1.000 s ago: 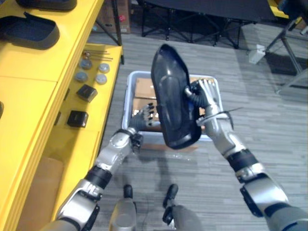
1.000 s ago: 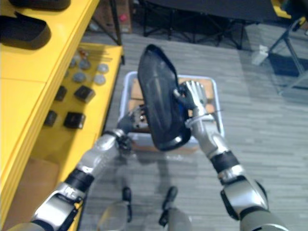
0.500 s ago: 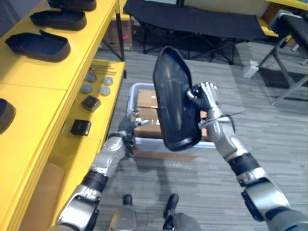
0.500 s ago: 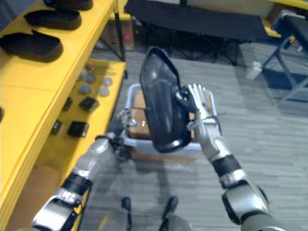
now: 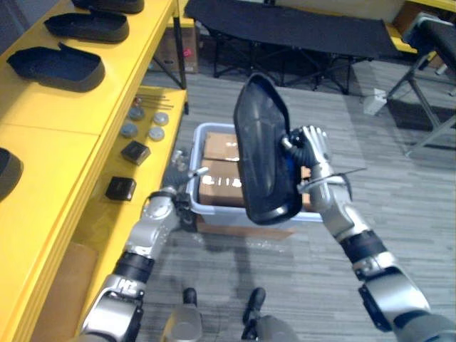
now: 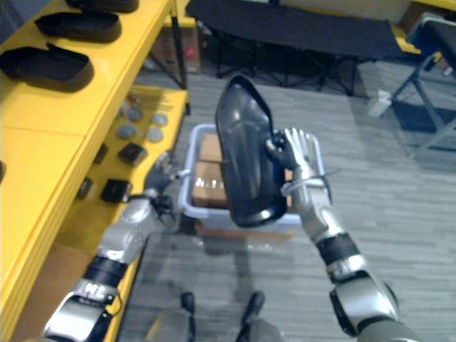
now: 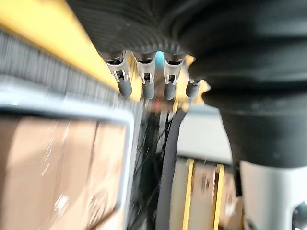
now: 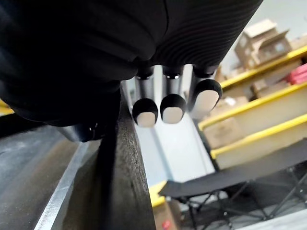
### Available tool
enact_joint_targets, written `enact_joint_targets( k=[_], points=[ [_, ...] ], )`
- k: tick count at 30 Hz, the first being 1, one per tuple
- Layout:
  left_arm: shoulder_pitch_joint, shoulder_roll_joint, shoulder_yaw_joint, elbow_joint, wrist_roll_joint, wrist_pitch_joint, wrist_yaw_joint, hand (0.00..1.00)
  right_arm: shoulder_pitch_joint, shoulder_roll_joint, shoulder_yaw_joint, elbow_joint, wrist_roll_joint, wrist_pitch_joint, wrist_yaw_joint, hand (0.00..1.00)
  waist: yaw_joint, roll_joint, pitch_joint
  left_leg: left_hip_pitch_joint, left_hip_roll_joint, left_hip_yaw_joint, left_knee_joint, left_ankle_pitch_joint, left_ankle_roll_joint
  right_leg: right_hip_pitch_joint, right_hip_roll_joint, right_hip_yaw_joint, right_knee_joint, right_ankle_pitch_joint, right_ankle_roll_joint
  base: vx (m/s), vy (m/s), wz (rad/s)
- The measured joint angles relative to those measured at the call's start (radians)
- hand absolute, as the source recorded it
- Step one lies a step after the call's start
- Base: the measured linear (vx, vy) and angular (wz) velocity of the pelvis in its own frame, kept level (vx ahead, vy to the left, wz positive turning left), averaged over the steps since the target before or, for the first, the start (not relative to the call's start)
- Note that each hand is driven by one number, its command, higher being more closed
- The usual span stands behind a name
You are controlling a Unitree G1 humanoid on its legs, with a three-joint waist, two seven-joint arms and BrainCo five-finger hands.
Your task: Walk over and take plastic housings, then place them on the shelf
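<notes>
My right hand (image 5: 311, 146) is shut on a large black plastic housing (image 5: 263, 153), held upright at mid-height over the bin. In the right wrist view its fingers (image 8: 171, 106) lie along the housing's dark edge (image 8: 122, 158). My left hand (image 5: 167, 199) hangs low by the bin's left rim, open and holding nothing; its fingers (image 7: 146, 81) show relaxed in the left wrist view. More black housings (image 5: 57, 64) lie on the top of the yellow shelf (image 5: 50, 114) at the left.
A pale blue bin (image 5: 214, 214) with cardboard boxes (image 5: 221, 185) stands on the grey floor below the housing. The shelf's lower level (image 5: 121, 214) carries small black boxes (image 5: 120, 188) and round discs (image 5: 142, 125). A black folding cot (image 5: 299, 28) stands behind.
My left hand has drawn away from the housing, leftward towards the shelf. The housing stays in my right hand, shifted slightly right. The view has lifted, showing more of the shelf top.
</notes>
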Motion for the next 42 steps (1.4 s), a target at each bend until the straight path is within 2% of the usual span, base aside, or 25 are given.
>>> enact_joint_targets(
  k=[10,13,18,25,31,36,42],
  points=[
    [0.001,0.021,0.030,-0.012,-0.025,-0.019,-0.062,0.00,0.004,-0.018,-0.001,-0.018,0.009,0.014,-0.001,1.00,0.000,0.011,0.000,-0.017,0.000,0.003,0.054,-0.030,0.008,0.007,-0.006,-0.007,0.000,-0.013,0.009,0.00,0.000,0.00],
    [0.001,0.035,0.030,-0.033,-0.064,-0.021,-0.101,0.00,0.004,-0.022,-0.001,-0.018,0.014,0.013,-0.001,1.00,0.000,0.015,0.001,-0.018,0.001,0.000,0.059,-0.035,0.007,0.010,-0.006,-0.013,0.000,-0.010,0.005,0.03,-0.014,0.02],
    [0.001,0.043,0.029,-0.051,-0.104,-0.026,-0.219,0.00,0.002,-0.037,-0.001,-0.018,0.038,0.013,-0.001,1.00,0.000,0.027,0.002,-0.018,0.000,0.000,0.061,-0.041,0.008,0.011,-0.006,-0.015,0.000,-0.010,0.005,0.02,0.002,0.00],
    [0.002,0.041,-0.028,-0.053,-0.103,-0.022,-0.309,0.00,-0.011,-0.048,0.004,0.008,0.038,0.013,-0.001,1.00,0.001,0.060,0.000,-0.017,0.000,0.000,0.057,-0.041,0.008,0.011,-0.006,-0.016,0.000,-0.010,0.005,0.00,0.000,0.00],
    [0.006,0.041,-0.062,-0.054,-0.101,-0.007,-0.379,0.00,-0.021,-0.050,0.007,0.023,0.038,0.013,-0.001,1.00,0.000,0.064,-0.001,-0.015,0.000,0.000,0.052,-0.041,0.008,0.010,-0.006,-0.016,0.000,-0.010,0.005,0.00,0.000,0.00],
    [0.012,0.043,-0.105,-0.054,-0.094,0.007,-0.417,0.00,-0.055,-0.050,0.017,0.027,0.037,0.013,0.000,1.00,0.002,0.064,-0.002,-0.014,0.000,-0.002,0.050,-0.040,0.008,0.010,-0.006,-0.017,-0.001,-0.010,0.005,0.00,0.000,0.00],
    [0.018,0.042,-0.160,-0.055,-0.093,0.010,-0.417,0.00,-0.095,-0.050,0.067,0.070,0.033,0.015,0.002,1.00,0.003,0.067,-0.004,-0.014,-0.003,-0.013,0.045,-0.038,0.007,0.013,-0.006,-0.022,-0.001,-0.010,0.004,0.00,-0.001,0.02]
  ],
)
